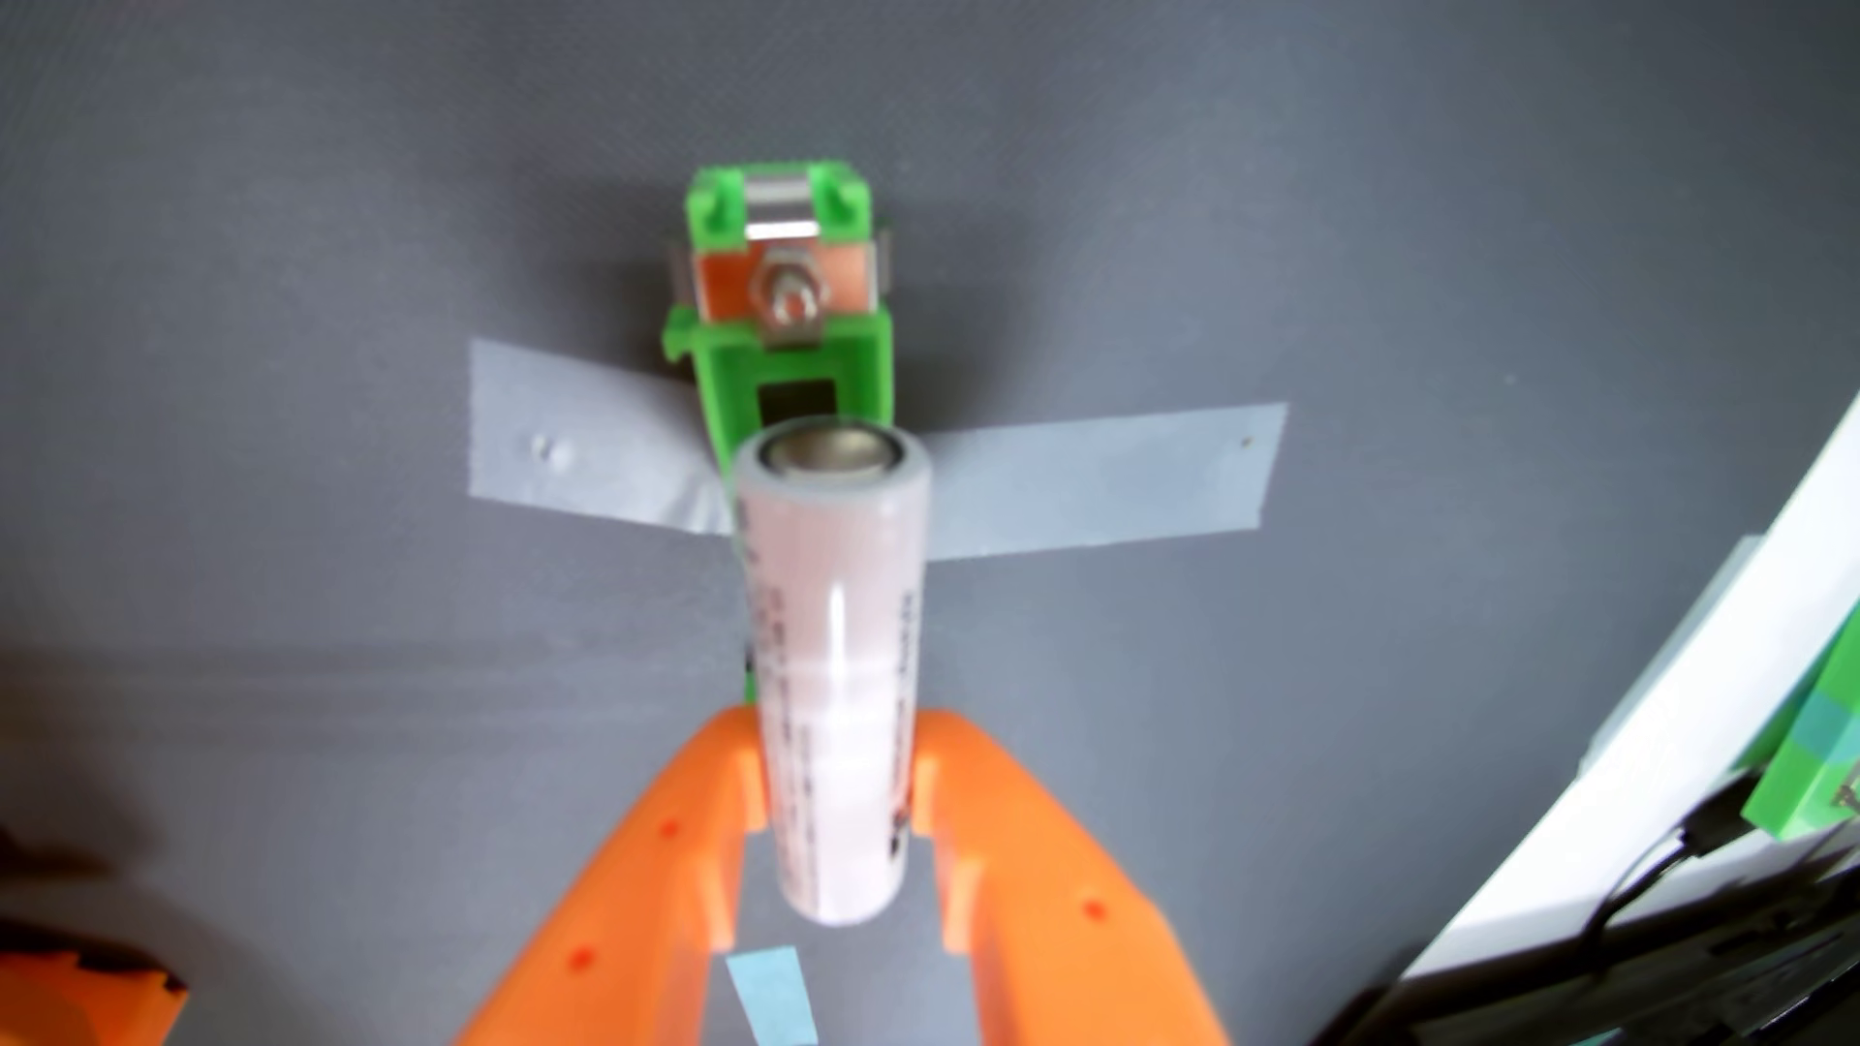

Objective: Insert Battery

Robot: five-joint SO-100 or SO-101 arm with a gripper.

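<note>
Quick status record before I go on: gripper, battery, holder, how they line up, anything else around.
gripper: orange gripper, shut on battery
battery: pale pink cylindrical cell, metal end pointing at the holder
holder: green battery holder, metal contacts visible, slot empty
fixing: grey tape strip across the holder on the grey mat
alignment: battery roughly in line with the holder, overlapping its near end
contact: cannot tell

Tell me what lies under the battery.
The green battery holder, taped to the grey mat, lies beneath the battery held in the orange pincer. Its near half is hidden.
</note>
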